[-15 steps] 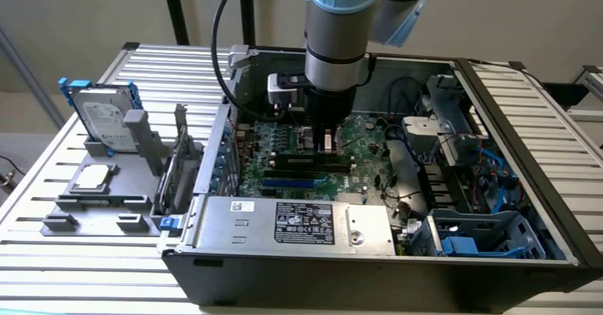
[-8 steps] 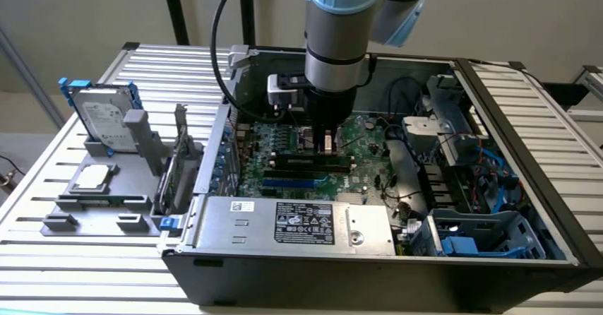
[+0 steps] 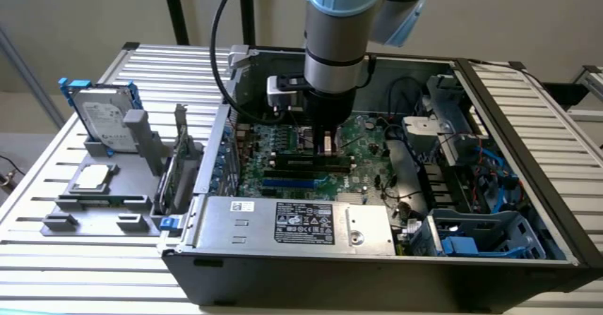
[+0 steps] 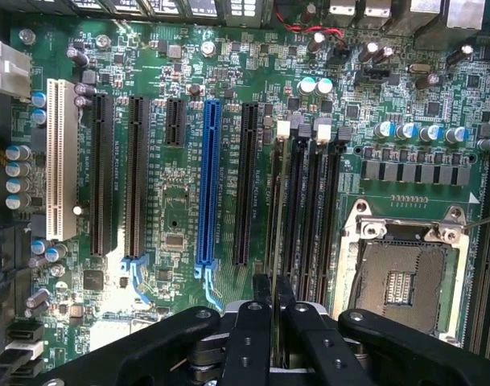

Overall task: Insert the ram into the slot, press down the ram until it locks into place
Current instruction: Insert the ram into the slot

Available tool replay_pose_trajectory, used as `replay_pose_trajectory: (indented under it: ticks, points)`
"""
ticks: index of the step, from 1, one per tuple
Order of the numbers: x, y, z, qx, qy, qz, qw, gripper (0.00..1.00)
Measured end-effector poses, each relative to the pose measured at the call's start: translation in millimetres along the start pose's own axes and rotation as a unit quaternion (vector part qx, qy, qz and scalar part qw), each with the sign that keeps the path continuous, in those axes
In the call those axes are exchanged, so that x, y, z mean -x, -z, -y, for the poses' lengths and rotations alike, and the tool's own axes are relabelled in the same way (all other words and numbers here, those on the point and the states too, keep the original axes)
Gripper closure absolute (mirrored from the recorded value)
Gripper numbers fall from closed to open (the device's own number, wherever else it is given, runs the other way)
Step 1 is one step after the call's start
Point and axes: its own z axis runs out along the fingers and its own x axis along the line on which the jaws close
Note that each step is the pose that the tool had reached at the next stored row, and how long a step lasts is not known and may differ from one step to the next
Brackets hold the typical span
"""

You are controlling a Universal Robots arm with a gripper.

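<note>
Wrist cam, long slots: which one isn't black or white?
The blue slot, between the short black slot and a long black slot; the others are black, plus one white slot.

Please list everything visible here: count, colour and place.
table: one, silver, under the case.
case: one, black, on the table.
power supply: one, silver, in the case.
hard drive: one, silver, upright, exterior view's left.
motherboard: one, green, inside the case.
blue slot: one, blue, on the motherboard.
ram: two, greenish, one held over the motherboard, one in the holder at the exterior view's left.
memory slots: four, black, side by side, at the held ram.
arm: one, grey and blue, reaching into the case.
gripper: one, black, shut on one ram.
</note>
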Motion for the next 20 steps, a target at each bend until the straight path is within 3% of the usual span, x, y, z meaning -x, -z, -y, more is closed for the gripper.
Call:
replay_pose_trajectory:
  ticks: [20]
  points:
    - [0.8, -1.8, -0.4, -0.0003, 0.000, 0.0000, 1.0000, 0.86]
